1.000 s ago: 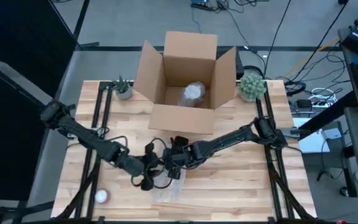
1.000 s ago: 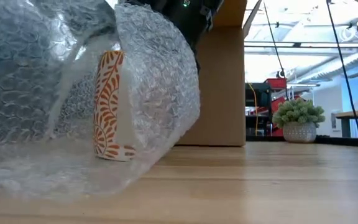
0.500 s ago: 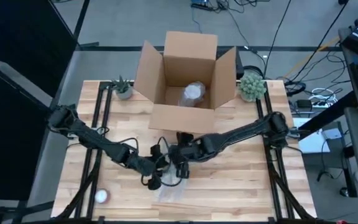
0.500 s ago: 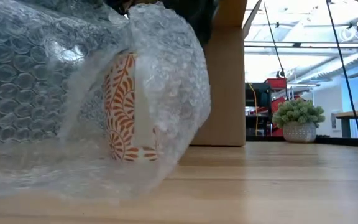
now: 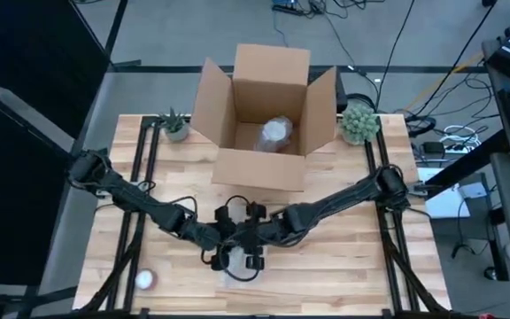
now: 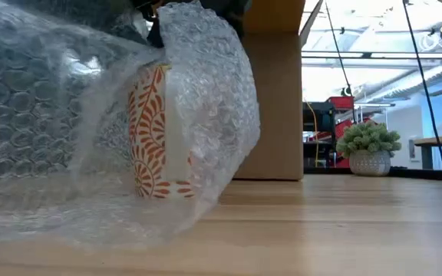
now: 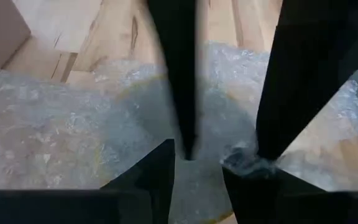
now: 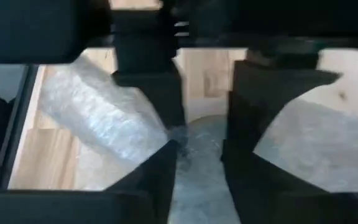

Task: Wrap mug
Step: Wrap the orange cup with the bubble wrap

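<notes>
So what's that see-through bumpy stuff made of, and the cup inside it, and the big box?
The wrap looks like clear plastic bubble wrap: rows of little air pockets, shiny. The mug seems glazed ceramic, white with orange leaves, though that's a guess. The box looks like plain brown cardboard, matte, with folded flaps.

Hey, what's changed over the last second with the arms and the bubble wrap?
Both grippers, left and right, closed in together over the bubble wrap near the table's front. The wrap's loose edge got pulled farther around the mug. The cardboard box and both potted plants stayed put.
</notes>
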You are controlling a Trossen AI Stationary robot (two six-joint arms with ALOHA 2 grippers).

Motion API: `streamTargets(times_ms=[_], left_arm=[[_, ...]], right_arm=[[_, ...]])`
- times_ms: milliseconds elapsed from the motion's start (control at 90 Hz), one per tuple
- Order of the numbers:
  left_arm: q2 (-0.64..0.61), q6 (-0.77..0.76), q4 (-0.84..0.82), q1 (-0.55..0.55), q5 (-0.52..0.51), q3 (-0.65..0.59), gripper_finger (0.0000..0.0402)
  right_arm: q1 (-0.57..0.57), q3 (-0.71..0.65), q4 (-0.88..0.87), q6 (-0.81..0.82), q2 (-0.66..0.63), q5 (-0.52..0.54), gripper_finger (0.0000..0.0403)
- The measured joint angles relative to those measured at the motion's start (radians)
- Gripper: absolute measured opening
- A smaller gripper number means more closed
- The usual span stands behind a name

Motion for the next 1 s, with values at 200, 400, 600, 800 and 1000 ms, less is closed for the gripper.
streamTargets(times_ms=[200,400,600,800,1000], left_arm=[[-0.004,-0.002,0.0,0.001,-0.017,-0.002,0.0119],[-0.06,-0.011,-0.042,0.002,-0.007,-0.006,0.012],[-0.206,-0.048,-0.103,-0.012,0.025,-0.003,0.012],[-0.276,-0.058,-0.12,-0.062,0.01,-0.002,0.012],[-0.213,-0.107,-0.131,-0.107,-0.005,-0.012,0.012]], right_arm=[[-0.017,0.0,-0.073,0.011,0.024,-0.013,0.0007],[-0.032,-0.001,-0.077,0.006,0.027,-0.006,0.0007],[-0.04,-0.008,-0.116,0.023,0.038,0.026,0.0001],[-0.037,-0.008,-0.118,0.035,0.037,0.017,0.0001],[-0.039,-0.008,-0.109,0.037,0.036,0.014,0.0]])
